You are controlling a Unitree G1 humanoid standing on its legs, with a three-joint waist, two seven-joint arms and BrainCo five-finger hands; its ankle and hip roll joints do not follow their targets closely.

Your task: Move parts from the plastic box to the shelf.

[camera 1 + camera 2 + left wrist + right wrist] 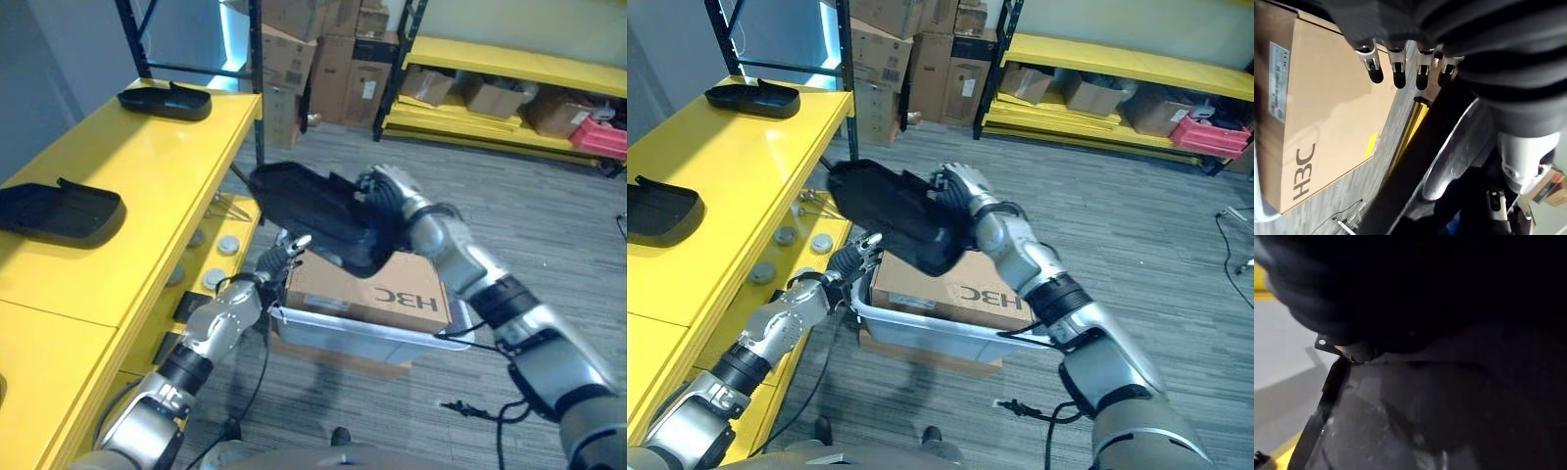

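Note:
A large black plastic part (312, 217) hangs in the air between the yellow shelf (147, 166) and the clear plastic box (353, 331). My right hand (392, 199) is shut on its right end, and in the right wrist view the dark part (1449, 421) sits close against the hand. Just below the part, by the box's left rim, my left hand (285, 257) is open with straight fingers (1396, 73). A brown cardboard carton (387, 289) lies in the plastic box. Two more black parts (61, 211) (167, 99) rest on the shelf top.
Several grey round discs (227, 245) lie on the lower shelf level. Black shelf posts (257, 88) rise at the shelf's far end. Cardboard boxes (323, 49) are stacked behind. A yellow rack (509, 108) with boxes and a red bin (600, 137) lines the back right wall.

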